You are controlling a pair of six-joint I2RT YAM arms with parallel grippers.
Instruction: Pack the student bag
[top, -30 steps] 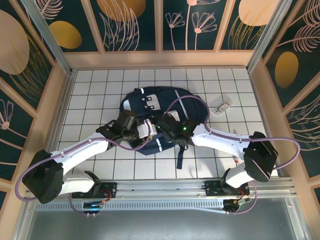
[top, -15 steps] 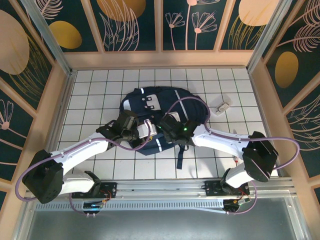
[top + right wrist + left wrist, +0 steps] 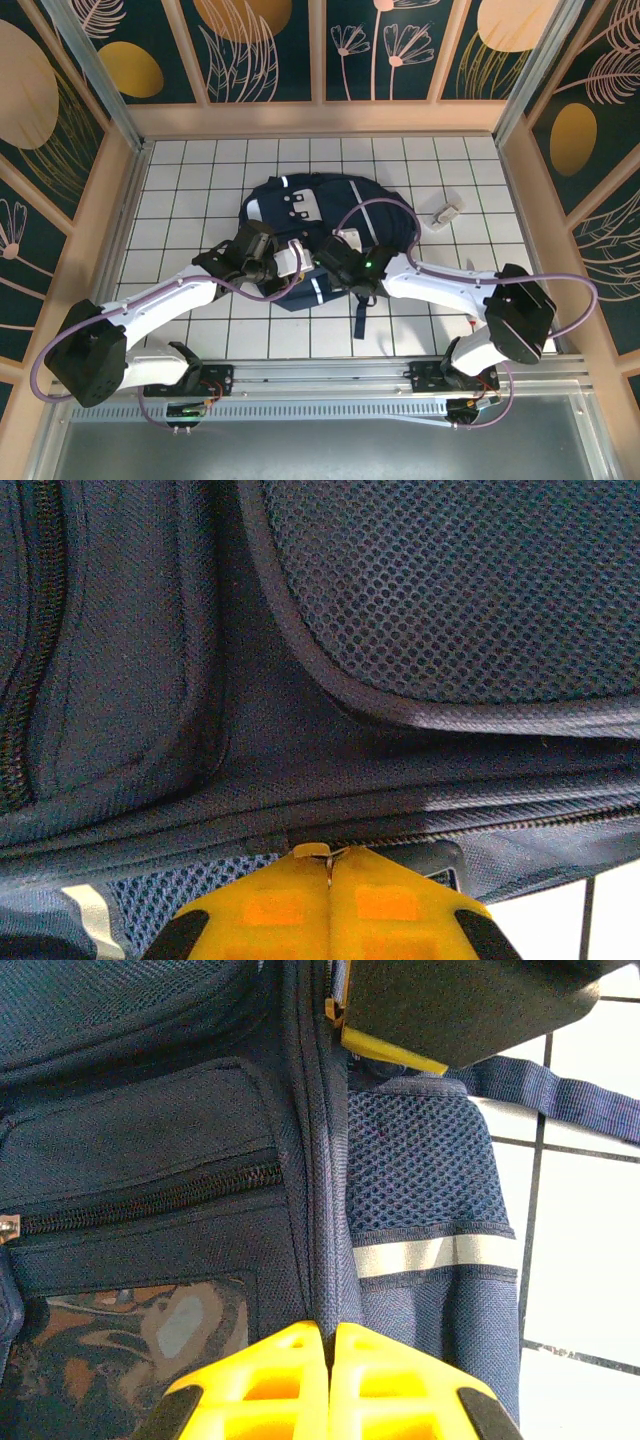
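The student bag (image 3: 300, 205), navy with pale reflective stripes, lies flat in the middle of the tiled table. Both grippers meet over its near half. My left gripper (image 3: 295, 257) is shut, its yellow fingers (image 3: 260, 1380) pinching a raised seam of the bag's fabric (image 3: 322, 1260) beside a zipped front pocket (image 3: 150, 1200). My right gripper (image 3: 326, 260) is shut too, and a small metal zipper pull (image 3: 322, 853) shows nipped between its fingertips at the bag's zip line (image 3: 480, 825). The right gripper's dark body (image 3: 460, 1000) shows at the top of the left wrist view.
A small white and grey object (image 3: 447, 213) lies on the tiles right of the bag. One bag strap (image 3: 360, 315) trails toward the near rail. Peach walls enclose the table on three sides, and both arms' cables loop over the bag.
The right gripper has closed its jaws and shifted slightly left along the bag. The left gripper and the bag have stayed where they were.
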